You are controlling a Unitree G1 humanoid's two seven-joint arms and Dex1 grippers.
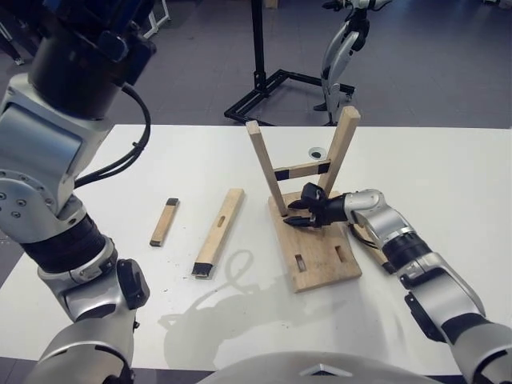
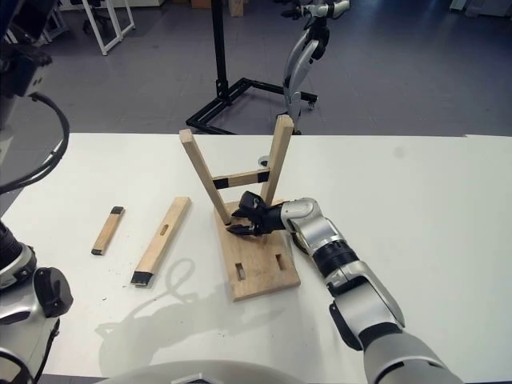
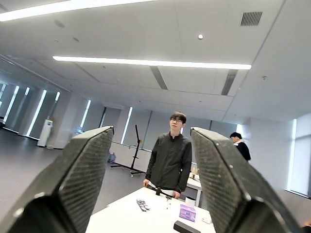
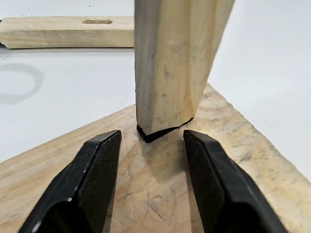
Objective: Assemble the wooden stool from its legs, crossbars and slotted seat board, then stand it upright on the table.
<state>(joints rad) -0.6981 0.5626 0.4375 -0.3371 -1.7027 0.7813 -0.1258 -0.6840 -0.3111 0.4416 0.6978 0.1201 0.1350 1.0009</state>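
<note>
Seat board [image 1: 320,260] flat on the table [image 1: 448,176], toward its middle. Two legs [image 1: 342,148] joined by a crossbar [image 1: 300,170] stand in the board's far slots. Right gripper [image 1: 293,214] apart, low over the board, just short of the left leg [image 1: 266,164] at its foot; left gripper [image 3: 151,136] apart, pointing up into the room.

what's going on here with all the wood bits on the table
The robot is partway through building the stool. The seat board lies flat on the table, with the left-hand leg and right-hand leg standing in it, joined by a crossbar. The right pincer, open, sits at the left-hand leg's foot without gripping it. A loose leg and a short crossbar lie further left. The left pincer is open, raised towards the ceiling.
</note>
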